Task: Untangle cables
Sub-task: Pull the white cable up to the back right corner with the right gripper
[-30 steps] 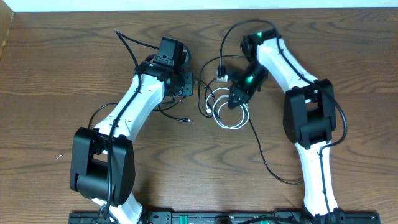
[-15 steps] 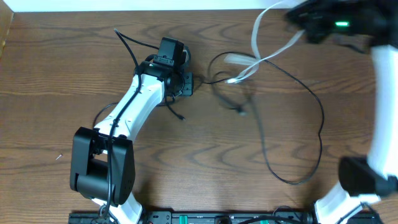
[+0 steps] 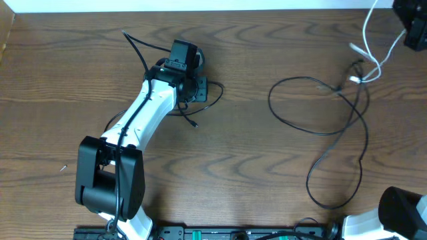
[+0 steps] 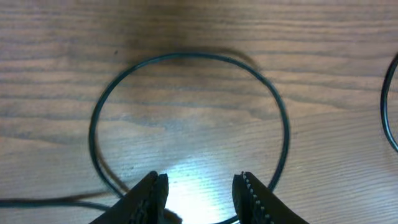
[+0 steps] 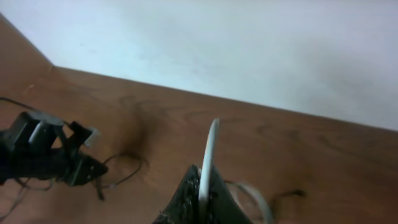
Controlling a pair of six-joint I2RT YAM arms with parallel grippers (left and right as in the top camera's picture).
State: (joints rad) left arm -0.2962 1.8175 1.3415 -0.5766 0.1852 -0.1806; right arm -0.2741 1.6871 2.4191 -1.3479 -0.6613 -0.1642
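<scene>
The white cable (image 3: 371, 48) hangs at the far right, looped around the long black cable (image 3: 313, 130) near its upper end. The black cable sprawls in wide loops over the right half of the table. My right gripper (image 3: 414, 27) is raised at the top right corner. In the right wrist view it (image 5: 204, 186) is shut on the white cable (image 5: 210, 149). My left gripper (image 3: 202, 90) rests low over the table, open and empty. In the left wrist view its jaws (image 4: 199, 186) face a thin black cord loop (image 4: 186, 59) lying on the wood.
The left arm (image 3: 143, 120) stretches from the front edge to the table's middle left, with its own thicker wires beside it. The right arm's base (image 3: 400, 213) is at the bottom right corner. A white wall (image 5: 249, 43) borders the table's far edge.
My right gripper has risen and swung far right with the white cable, dragging the black cable out of the central bundle into wide loops on the right. The left arm has not moved.
</scene>
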